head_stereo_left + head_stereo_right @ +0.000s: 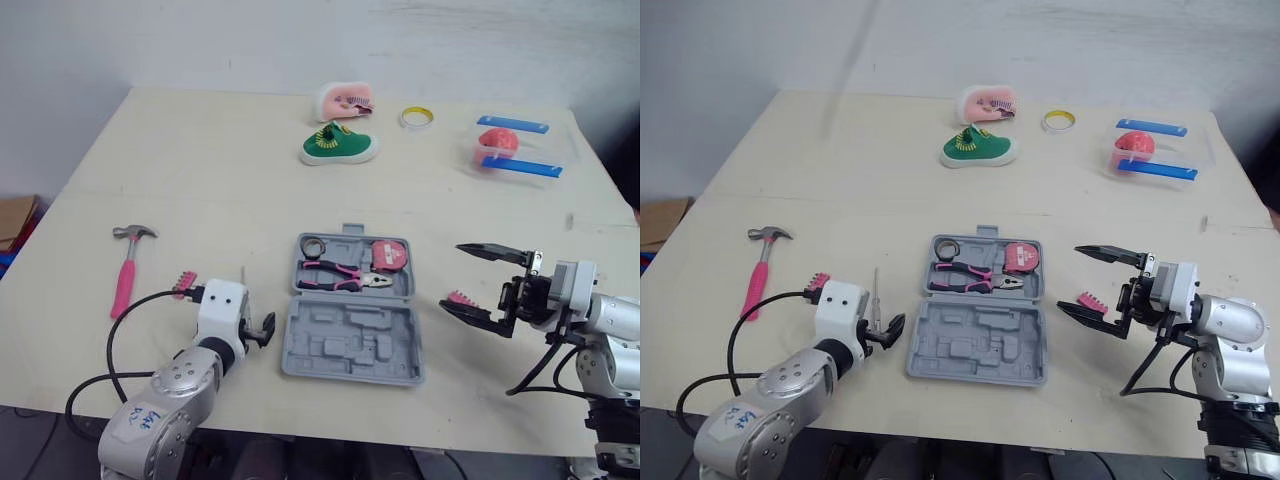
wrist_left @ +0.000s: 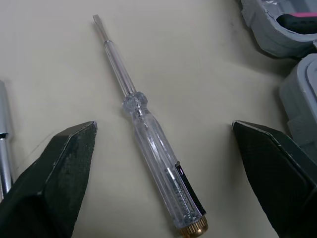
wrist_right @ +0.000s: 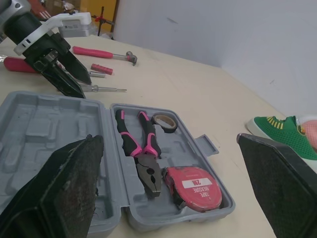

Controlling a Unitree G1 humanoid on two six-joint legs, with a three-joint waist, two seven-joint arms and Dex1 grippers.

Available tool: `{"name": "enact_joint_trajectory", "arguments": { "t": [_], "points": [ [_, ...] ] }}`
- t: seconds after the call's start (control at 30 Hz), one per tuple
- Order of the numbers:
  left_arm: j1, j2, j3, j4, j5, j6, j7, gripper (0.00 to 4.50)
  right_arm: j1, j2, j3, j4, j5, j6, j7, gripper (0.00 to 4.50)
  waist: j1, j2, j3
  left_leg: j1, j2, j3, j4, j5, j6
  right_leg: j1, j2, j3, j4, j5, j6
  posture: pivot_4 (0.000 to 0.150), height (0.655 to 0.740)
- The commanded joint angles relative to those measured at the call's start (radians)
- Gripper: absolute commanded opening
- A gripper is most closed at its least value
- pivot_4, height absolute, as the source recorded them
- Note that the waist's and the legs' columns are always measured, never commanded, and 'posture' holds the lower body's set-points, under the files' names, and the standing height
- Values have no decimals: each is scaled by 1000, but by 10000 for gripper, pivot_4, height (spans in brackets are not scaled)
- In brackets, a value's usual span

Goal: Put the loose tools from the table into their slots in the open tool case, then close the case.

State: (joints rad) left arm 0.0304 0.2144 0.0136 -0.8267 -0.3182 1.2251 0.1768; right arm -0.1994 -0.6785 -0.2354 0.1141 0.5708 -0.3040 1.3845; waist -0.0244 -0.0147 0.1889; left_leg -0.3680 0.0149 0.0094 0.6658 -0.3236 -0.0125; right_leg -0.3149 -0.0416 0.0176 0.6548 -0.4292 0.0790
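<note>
Fingers point(image 2: 64, 168) of the left gripper point(image 2: 164, 125) spread wide, screwdriver point(image 2: 148, 144) between them.
Long axis along the fingers, tip pointing away from the wrist, touching neither.

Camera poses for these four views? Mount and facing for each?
Left and right eye views: head stereo pair, facing forward and down at the table; both arms, left tool and right tool show.
Left wrist view: on the left wrist, looking down between its open fingers at the screwdriver.
Right wrist view: on the right wrist, looking between its open fingers across the tool case toward the left tool.
Shared: the tool case shows in all.
</note>
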Motion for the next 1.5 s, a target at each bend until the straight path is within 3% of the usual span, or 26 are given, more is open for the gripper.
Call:
{"name": "enact_joint_trajectory", "arguments": {
  "t": [0.03, 0.27, 0.43, 0.57, 0.83, 1.03, 1.1, 1.23, 1.37, 1.5],
  "points": [
    [39, -13, -34, 35, 28, 7, -1, 27443, 9, -17, -16, -52, 22, -11, 27, 45000, 0, 0, 0, 1, 0, 0, 0, 0, 0, 1, 0, 0, -1, 0, 0, 1500, 7400],
    [40, -35, 32, 61, 61, 5, -27, 58, 46, -4, 2, -135, 62, 21, 61, 45000, 3, 2, -1, 3, 0, -4, 0, -1, 1, 8, 0, -4, -7, 1, 1, 1500, 7400],
    [15, -10, 49, 72, 72, -26, -67, 58, 70, -1, 11, -196, 82, 56, 56, 45000, 3, 4, -2, 3, 0, -5, 0, -1, 1, 9, 0, -5, -7, 1, 1, 1500, 7400],
    [-6, 68, 33, 72, 92, -135, -132, 58, 71, -2, 3, -198, 79, 60, 40, 45000, 4, 5, -3, 3, 0, -6, 0, -1, 1, 9, 0, -6, -8, 1, 1, 1500, 7400],
    [-83, 413, 100, 83, -22, -447, -612, 58, 54, -51, -38, -124, 42, 30, 47, 45000, 5, 5, -2, -1, -1, -9, -1, -1, 1, 9, -1, -9, -12, 1, 1, 1500, 7400],
    [-295, 619, 29, 193, -165, -578, -1043, 58, 61, -63, -55, -65, 8, -7, 38, 45000, 11, 6, 0, -1, -1, -10, -2, 0, 0, 9, -2, -11, -13, 1, 0, 1500, 7400],
    [-376, 642, -21, 227, -175, -599, -1123, 58, 57, -63, -60, -50, 1, -15, 30, 45000, 18, 6, 1, -2, -1, -11, -1, 0, 0, 9, -1, -11, -12, 1, 0, 1500, 7400],
    [-536, 665, -223, 298, -75, -610, -1232, 58, 80, -65, -63, -53, 8, -17, 38, 45000, 21, 7, 1, -2, -1, -10, -2, -1, 1, 9, -1, -11, -14, 1, 0, 1500, 7400],
    [-733, 576, -394, 394, 39, -554, -1213, 58, 125, -55, -77, -99, 18, 11, -4, 45000, 25, 6, 2, -3, -1, -10, -1, -1, 1, 9, 0, -11, -13, 2, 0, 1500, 7400],
    [-833, 531, -533, 480, 179, -596, -1234, 58, 177, -57, -73, -137, 6, 2, -11, 45000, 22, 6, 3, -4, -1, -10, -1, -1, 1, 9, 0, -11, -11, 2, 1, 1500, 7400]
  ]
}}
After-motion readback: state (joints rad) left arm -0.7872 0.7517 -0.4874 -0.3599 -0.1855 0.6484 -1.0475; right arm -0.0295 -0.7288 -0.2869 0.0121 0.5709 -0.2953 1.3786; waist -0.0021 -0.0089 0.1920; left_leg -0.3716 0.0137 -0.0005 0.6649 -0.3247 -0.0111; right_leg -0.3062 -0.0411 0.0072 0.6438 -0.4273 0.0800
